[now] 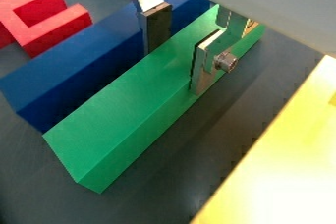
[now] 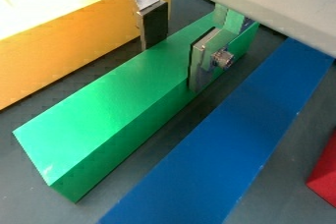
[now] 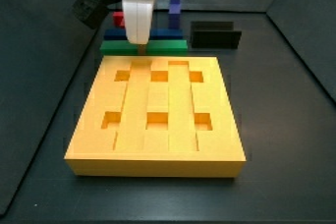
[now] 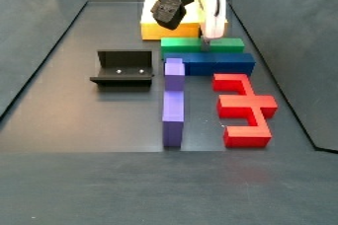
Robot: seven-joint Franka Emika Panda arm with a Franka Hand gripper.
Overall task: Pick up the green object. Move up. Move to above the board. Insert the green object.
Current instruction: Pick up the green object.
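Dark table (image 3: pixel 282 110), with board (image 3: pixel 157 120) at centre and black fixture (image 3: pixel 214 35) behind. Arm reaching straight down at board's far edge. End effector (image 2: pixel 178 46) narrowly spread, fingers (image 1: pixel 210 59) straddling green object (image 2: pixel 125 120), lying flat between board and blue bar (image 2: pixel 230 140). No writing legible.

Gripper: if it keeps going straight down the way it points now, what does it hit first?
The gripper straddles the green bar, one finger on each long side. Going lower, whether the bar or the fingertips would meet the dark table first can't be told; depth is unclear.
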